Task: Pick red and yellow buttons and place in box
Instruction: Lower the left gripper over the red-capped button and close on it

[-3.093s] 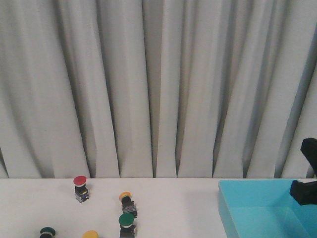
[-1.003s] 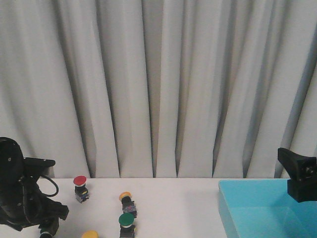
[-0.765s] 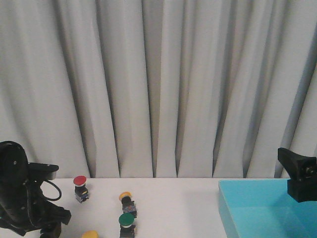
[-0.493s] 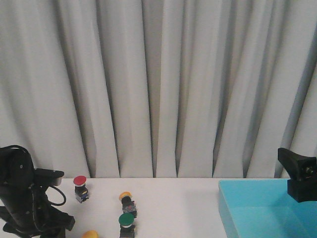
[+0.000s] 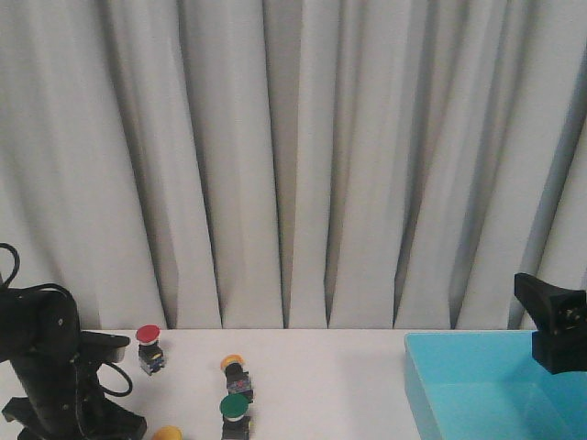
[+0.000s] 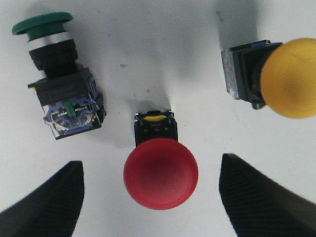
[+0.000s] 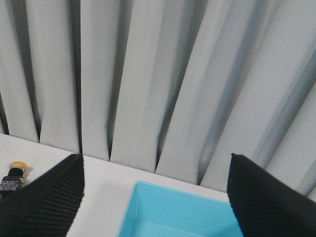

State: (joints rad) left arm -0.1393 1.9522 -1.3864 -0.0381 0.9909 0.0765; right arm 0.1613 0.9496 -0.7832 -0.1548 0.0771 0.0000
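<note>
White table before grey curtain: left gripper spread wide (empty) astride red button; right gripper open above box

A white table spans the lower part of the front view. A pleated grey-white curtain hangs behind it and fills the background. One green-capped button stands upright near the table's front edge, left of centre. In the left wrist view a green-capped button lies on its side on the white surface, contact block exposed.
</note>
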